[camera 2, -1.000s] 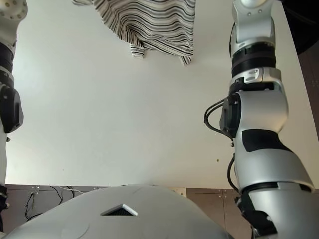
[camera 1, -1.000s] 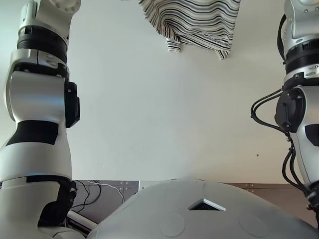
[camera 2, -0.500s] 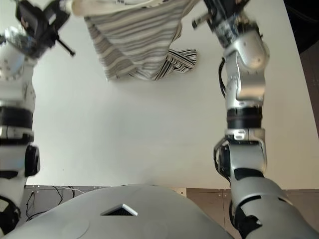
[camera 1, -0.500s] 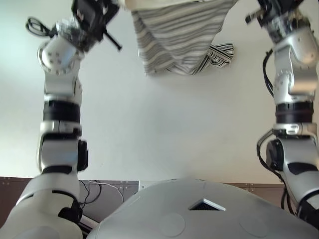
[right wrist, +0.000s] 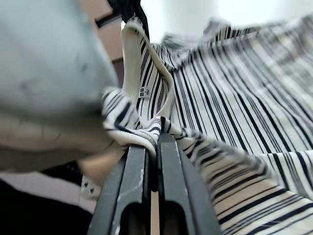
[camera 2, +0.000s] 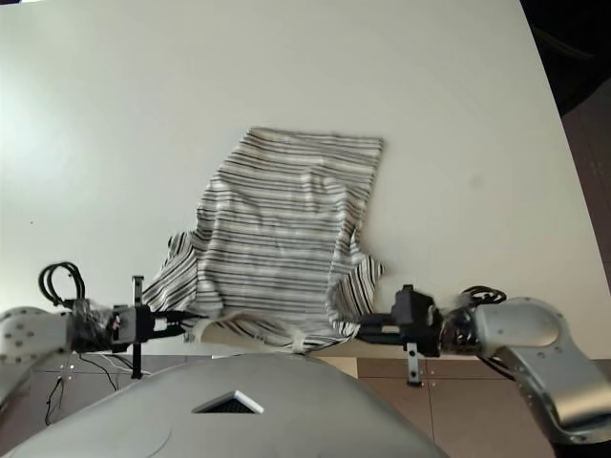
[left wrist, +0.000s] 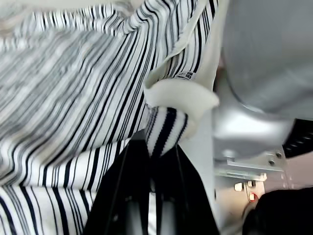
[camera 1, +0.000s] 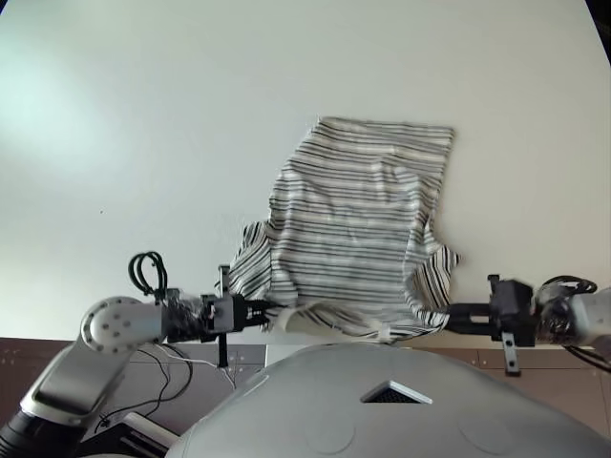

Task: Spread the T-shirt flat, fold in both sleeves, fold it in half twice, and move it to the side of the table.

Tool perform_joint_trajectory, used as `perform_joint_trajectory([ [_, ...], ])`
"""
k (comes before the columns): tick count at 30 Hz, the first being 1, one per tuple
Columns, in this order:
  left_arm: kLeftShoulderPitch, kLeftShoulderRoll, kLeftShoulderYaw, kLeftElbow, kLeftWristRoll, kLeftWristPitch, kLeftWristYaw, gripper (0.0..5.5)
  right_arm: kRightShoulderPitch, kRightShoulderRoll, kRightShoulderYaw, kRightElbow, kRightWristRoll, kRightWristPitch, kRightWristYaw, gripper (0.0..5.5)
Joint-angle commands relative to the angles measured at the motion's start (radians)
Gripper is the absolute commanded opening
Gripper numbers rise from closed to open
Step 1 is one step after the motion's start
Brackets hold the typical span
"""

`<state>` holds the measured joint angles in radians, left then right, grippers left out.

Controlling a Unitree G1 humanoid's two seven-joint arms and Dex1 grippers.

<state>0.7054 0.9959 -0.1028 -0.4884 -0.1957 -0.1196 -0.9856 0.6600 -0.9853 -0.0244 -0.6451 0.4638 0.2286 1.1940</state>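
The shirt (camera 1: 358, 229) lies on the table (camera 1: 143, 114), shoulders at the near edge, mostly flat, sleeves bunched. The left gripper (camera 1: 270, 310) and right gripper (camera 1: 431, 321) each pinch a shoulder. Spreading looks nearly done; 2 sleeve folds, 2 halvings and the move remain.

loose cables (camera 1: 177, 370) low left; brown floor (camera 2: 590, 134) far right
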Motion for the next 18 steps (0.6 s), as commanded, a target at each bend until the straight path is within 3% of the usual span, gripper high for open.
perform_joint_trajectory([
  [1, -0.009, -0.095, -0.046, 0.111, 0.254, -0.051, 0.182, 0.10, -0.006, -0.012, 0.010, 0.034, -0.113, -0.036, -0.039, 0.13],
  [3, 0.008, -0.129, -0.073, 0.133, 0.342, -0.085, 0.241, 0.48, 0.001, -0.038, -0.014, 0.038, -0.121, -0.048, -0.011, 0.10],
  [10, 0.169, -0.105, -0.063, 0.119, 0.342, -0.164, 0.284, 1.49, 0.111, -0.076, -0.133, 0.093, -0.088, -0.150, 0.145, 1.43],
  [14, 0.320, 0.013, 0.052, 0.110, 0.178, -0.188, 0.160, 1.96, 0.157, -0.030, -0.231, 0.121, -0.032, -0.134, 0.148, 2.05],
  [18, 0.257, 0.049, 0.165, 0.151, 0.030, -0.164, 0.078, 2.25, 0.069, -0.022, -0.309, 0.157, 0.037, -0.078, 0.120, 2.73],
])
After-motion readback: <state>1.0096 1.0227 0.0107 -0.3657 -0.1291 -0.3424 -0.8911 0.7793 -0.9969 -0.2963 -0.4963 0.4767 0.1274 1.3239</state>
